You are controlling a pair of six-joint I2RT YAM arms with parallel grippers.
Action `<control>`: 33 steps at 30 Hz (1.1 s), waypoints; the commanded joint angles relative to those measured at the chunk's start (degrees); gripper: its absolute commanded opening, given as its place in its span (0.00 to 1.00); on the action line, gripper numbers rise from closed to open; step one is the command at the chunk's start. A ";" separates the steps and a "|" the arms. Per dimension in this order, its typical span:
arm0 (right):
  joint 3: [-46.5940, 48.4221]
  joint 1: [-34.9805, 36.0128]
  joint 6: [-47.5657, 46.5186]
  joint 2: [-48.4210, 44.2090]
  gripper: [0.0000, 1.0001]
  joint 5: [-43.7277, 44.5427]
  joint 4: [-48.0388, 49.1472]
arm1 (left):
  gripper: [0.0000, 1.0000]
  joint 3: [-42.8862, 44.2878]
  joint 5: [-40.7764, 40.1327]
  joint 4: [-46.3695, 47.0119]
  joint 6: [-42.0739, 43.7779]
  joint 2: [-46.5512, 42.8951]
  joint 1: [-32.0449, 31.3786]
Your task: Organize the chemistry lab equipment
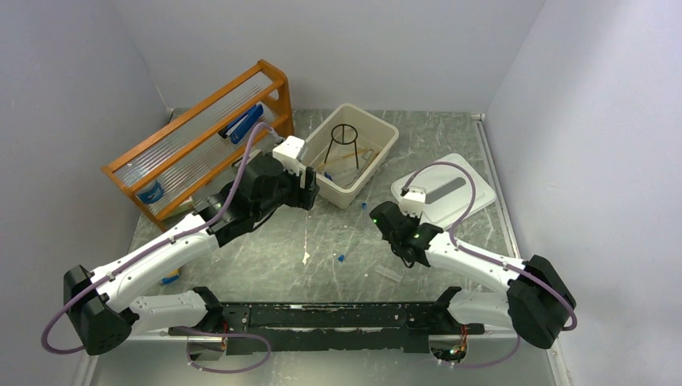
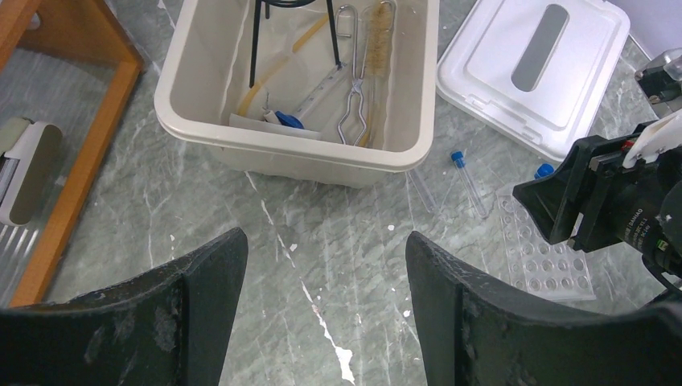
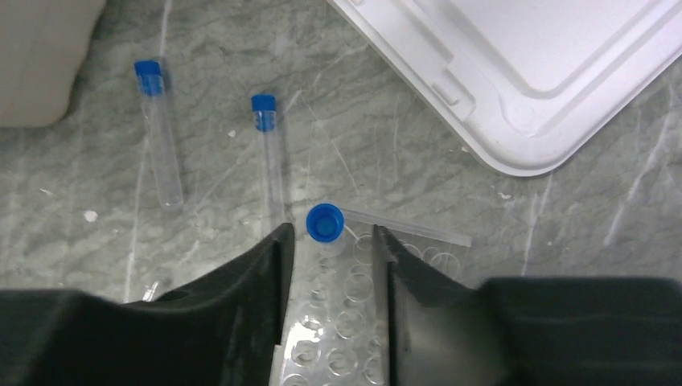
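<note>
The left pincer (image 2: 322, 249) hangs over the grey desk (image 2: 201, 217), just in front of the beige tub (image 2: 297, 157). Its two black fingers (image 2: 213, 277) are spread wide and there is nothing between them.

Some lab things lie in the tub. The black tripod (image 1: 344, 137) stands up on its legs. The metal tongs (image 2: 354, 104) lie flat next to the bristle brush (image 2: 378, 40). The tan tubing (image 2: 273, 72) runs slanting along the tub floor. A white packet (image 2: 257, 123) rests at the near wall with a small blue thing beside it.

The white lid (image 2: 499, 72) lies flat on the desk to the right of the tub. The orange rack (image 1: 201, 141) stands on the far left.

The right pincer (image 3: 331, 233) is low over a clear tray (image 3: 338, 322) with many little round cups. Its fingers are a bit apart and they grip nothing. A blue-capped vial (image 3: 326, 223) stands upright in the tray with its cap right at the finger tips, not touching either one. Its clear body points down into the tray.

Two more vials lie on the bare desk close by. One vial (image 3: 269, 153) is just left of the tray. The other vial (image 3: 157, 129) is farther left, near the tub.
</note>
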 commanded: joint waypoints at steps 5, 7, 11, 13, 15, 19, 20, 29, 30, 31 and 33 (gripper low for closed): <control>5.67 0.06 1.99 -0.85 0.57 0.44 -6.85 | 0.76 -0.36 -0.69 0.91 -0.72 -1.01 0.40; 7.66 -0.08 1.97 -1.27 0.60 0.05 -8.57 | 0.76 -0.51 -0.50 0.68 -1.11 -1.13 0.40; 11.75 -4.03 1.71 -1.41 0.65 -2.23 -12.07 | 0.76 -1.67 1.81 0.00 -3.87 -1.53 0.40; 12.91 -7.75 0.00 -1.03 0.63 -5.15 -12.50 | 0.76 -3.38 5.08 0.91 -6.99 -1.96 0.40; 13.25 -11.36 -2.67 -0.75 0.57 -9.58 -11.19 | 0.75 -6.19 9.82 3.68 -10.28 -2.19 0.40; 13.67 -15.76 -8.28 1.43 0.44 -19.40 -7.52 | 0.71 -12.73 20.88 12.77 -16.81 -1.08 0.33; 14.39 -16.32 -8.95 2.70 0.42 -20.78 -7.73 | 0.70 -14.55 22.88 15.12 -18.53 -0.53 0.31; 15.83 -18.49 -12.28 9.36 0.28 -29.54 -6.74 | 0.67 -19.34 28.31 28.90 -24.82 7.02 -3.02; 15.87 -18.49 -12.28 9.31 0.26 -29.68 -7.25 | 0.67 -19.35 28.06 29.22 -24.85 7.56 -3.36; 15.75 -18.47 -12.38 9.06 0.25 -29.75 -7.56 | 0.67 -19.23 27.73 29.28 -24.78 8.15 -3.64; 15.55 -18.43 -12.78 8.29 0.25 -30.05 -8.34 | 0.67 -18.94 27.18 29.14 -24.51 8.87 -3.92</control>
